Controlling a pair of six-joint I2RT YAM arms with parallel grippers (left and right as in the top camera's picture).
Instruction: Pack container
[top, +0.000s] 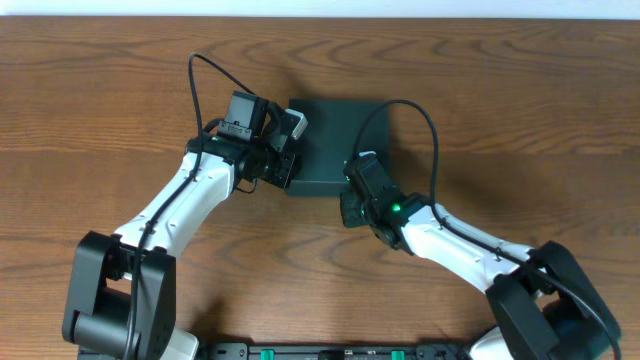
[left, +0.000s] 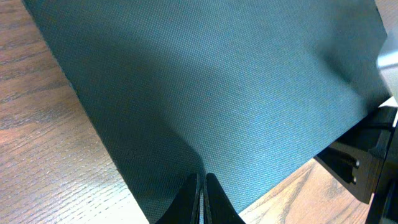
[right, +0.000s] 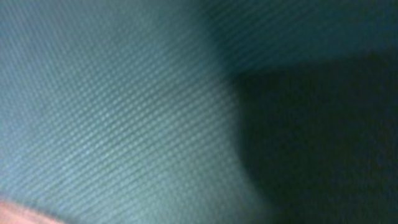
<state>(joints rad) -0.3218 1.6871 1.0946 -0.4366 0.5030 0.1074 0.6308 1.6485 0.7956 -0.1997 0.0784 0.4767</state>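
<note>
A: What is seen nearest?
B: The left claw (left: 202, 190) is seen with its fingers pressed together over the container (left: 236, 93), near its edge. Whether anything is pinched cannot be told. The right claw (top: 358, 172) is not shown by its own camera, which is filled with blurred teal weave, but it is taken as closed too.
A: How is the container expected to handle?
B: It is judged stiff and fairly light, and its matte woven skin should give grip rather than slip. A hold is best taken at the free edge of the lid (top: 340, 130), not on the flat top.
A: Where is it placed?
B: At twelve o'clock from the robot's side, flat on the wood-grain desk (top: 520, 90). The left claw is set at its eight o'clock side and the right at its five o'clock corner. Of the room, only a pale strip (top: 320, 8) beyond the desk is shown.
</note>
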